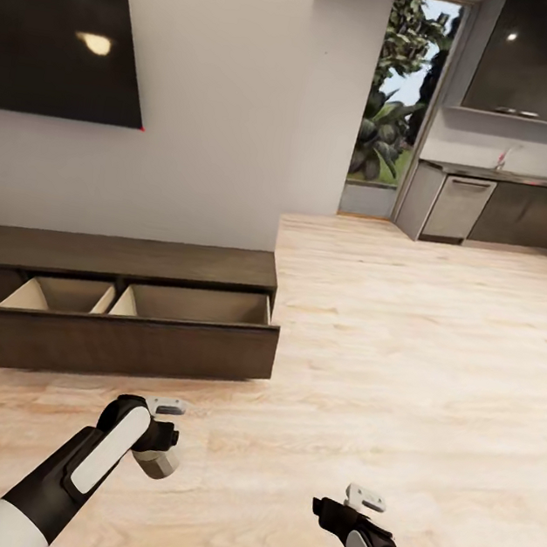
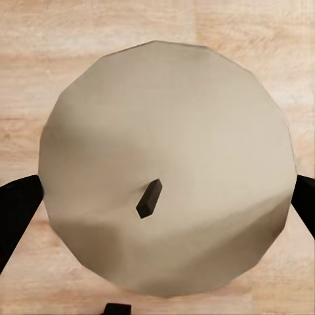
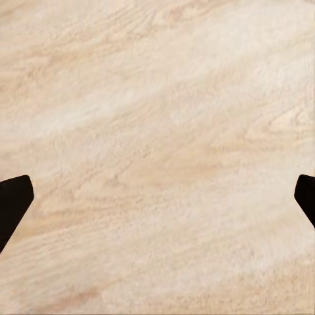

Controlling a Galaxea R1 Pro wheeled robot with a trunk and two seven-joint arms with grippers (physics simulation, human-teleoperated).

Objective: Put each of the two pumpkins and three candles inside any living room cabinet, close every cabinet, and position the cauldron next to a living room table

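Note:
My left gripper (image 1: 161, 439) is shut on a stubby grey-tan candle (image 1: 159, 462), held low over the wood floor in front of the cabinet (image 1: 117, 256). In the left wrist view the candle (image 2: 164, 131) shows its round top and dark wick, with a black finger (image 2: 16, 213) at each side. The long dark brown cabinet has its drawer (image 1: 130, 341) pulled out, and the two pale compartments look bare. My right gripper (image 1: 354, 503) hangs open over the floor at the lower right, and its fingertips (image 3: 13, 203) stand wide apart with only floorboards between them.
A dark TV (image 1: 63, 41) hangs on the wall above the cabinet. The wall's corner (image 1: 293, 135) ends beside the cabinet's right end. Light wood floor (image 1: 419, 358) stretches right toward a kitchen counter (image 1: 496, 207) and a glass door (image 1: 398, 99).

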